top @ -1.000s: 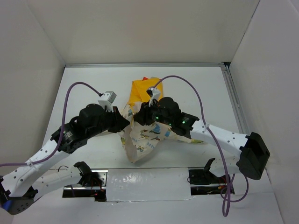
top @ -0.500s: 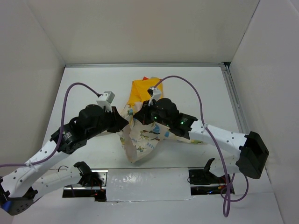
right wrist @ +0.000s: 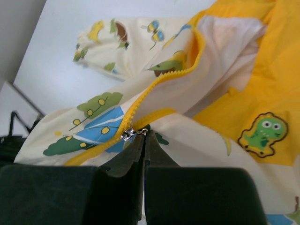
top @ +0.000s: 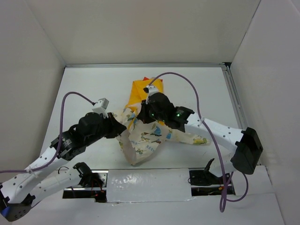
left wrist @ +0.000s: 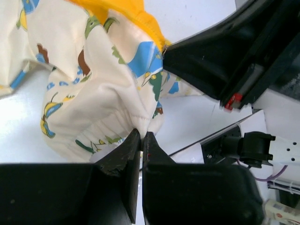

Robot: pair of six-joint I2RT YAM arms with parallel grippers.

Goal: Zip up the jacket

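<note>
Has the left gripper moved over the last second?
Yes: the left gripper pulled back leftwards, nearer the taped strip at the near edge.

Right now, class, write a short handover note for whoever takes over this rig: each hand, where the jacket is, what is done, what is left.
Left hand: shut on the hem of the jacket.
Right hand: shut on the zipper slider, partway up the front.
The jacket lies on the table between the arms, hood at the far end.
Done: zip seems closed below the slider.
Left: pull the slider up to the collar; the track above looks open.
</note>
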